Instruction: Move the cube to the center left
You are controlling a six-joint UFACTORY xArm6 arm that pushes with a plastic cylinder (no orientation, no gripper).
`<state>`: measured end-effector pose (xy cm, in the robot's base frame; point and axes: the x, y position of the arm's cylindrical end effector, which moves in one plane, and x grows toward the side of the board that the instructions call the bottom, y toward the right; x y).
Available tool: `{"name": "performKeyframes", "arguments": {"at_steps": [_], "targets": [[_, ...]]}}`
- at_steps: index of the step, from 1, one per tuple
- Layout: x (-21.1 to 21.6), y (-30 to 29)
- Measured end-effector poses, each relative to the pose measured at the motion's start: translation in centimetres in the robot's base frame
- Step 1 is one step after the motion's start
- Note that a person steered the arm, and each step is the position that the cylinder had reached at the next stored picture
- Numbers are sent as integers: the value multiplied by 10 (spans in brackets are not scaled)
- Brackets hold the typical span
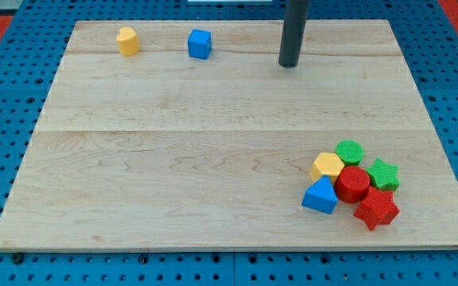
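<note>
The wooden counter (213,159) fills most of the view, a pale board lying on a blue pegboard base (6,270). Next in bulk is the cluster at the view's bottom right, well apart from everything else: a yellow hexagonal block (327,166), a green round block (349,151), a green star block (384,173), a red cylinder (353,184), a red star block (377,209) and a blue triangular block (321,196), packed together and touching. Along the view's top, the dark rod comes down from above and my tip (289,65) rests on bare wood, touching nothing. There are no fingers on this arm, so nothing opens, closes or is held; the rod can only push. The blue cube (199,44) sits near the view's top edge, to the view's left of my tip and slightly higher, with clear board between them. A small yellow block (128,40) stands further left of the cube. The centre left lies down and left from the cube, so I judge the tip must get to the cube's upper right side first.
</note>
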<state>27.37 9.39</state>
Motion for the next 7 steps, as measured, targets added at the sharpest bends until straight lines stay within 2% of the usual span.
{"name": "performKeyframes", "arguments": {"at_steps": [1, 2, 3, 4, 5, 7], "targets": [[-33, -61], [-34, -132], [-46, -160], [-6, -191], [-1, -207], [47, -266]]}}
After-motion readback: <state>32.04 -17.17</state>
